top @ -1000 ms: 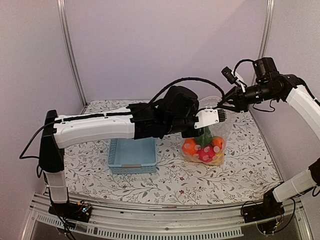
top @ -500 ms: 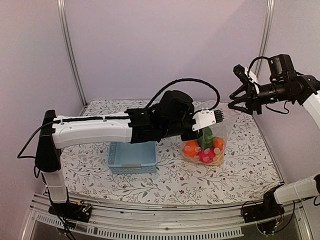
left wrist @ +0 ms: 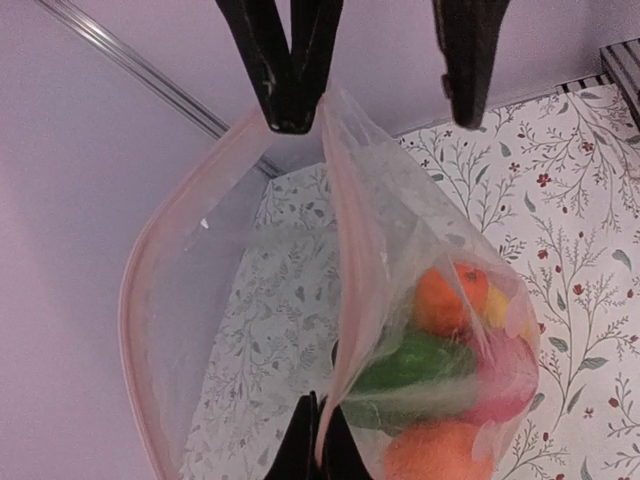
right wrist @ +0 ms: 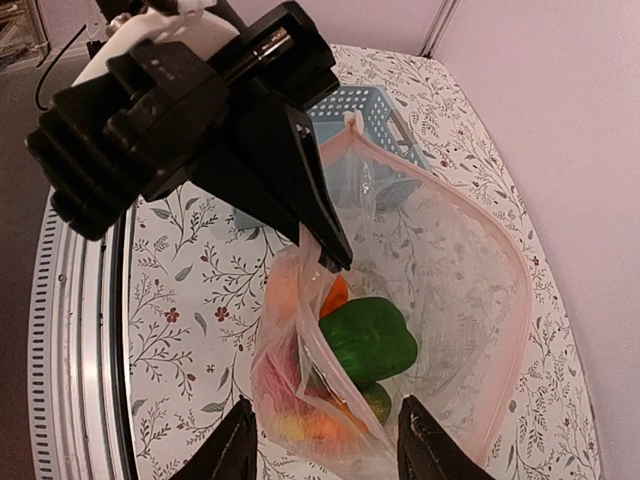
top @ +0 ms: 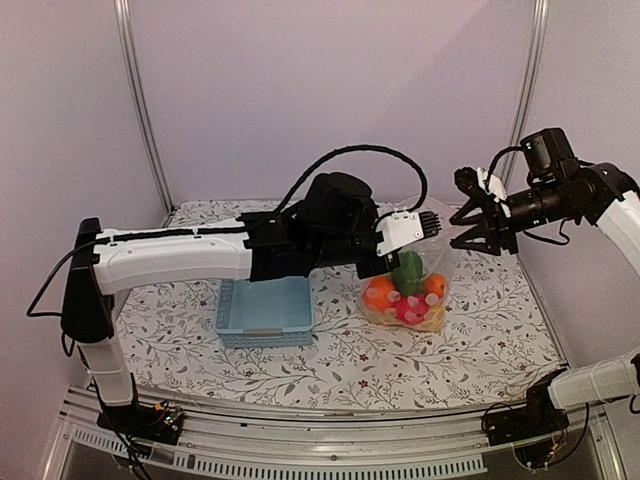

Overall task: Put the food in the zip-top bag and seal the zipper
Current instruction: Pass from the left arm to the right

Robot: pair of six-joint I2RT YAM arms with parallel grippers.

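While our left gripper pinches the gaping zip-top bag's zipper, our right gripper hangs spread near its rim.

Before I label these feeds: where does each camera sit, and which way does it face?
Top external: above and behind, looking down at the table; both arms show.
Left wrist: faces the zip-top bag mouth; left gripper at bottom, right gripper opposite.
Right wrist: looks down into the bag; own fingertips below.
Shared: the filled bag.

Legible text, labels, brands, numbers, signs: we find none in the top, left wrist or right wrist views. No entries to record.
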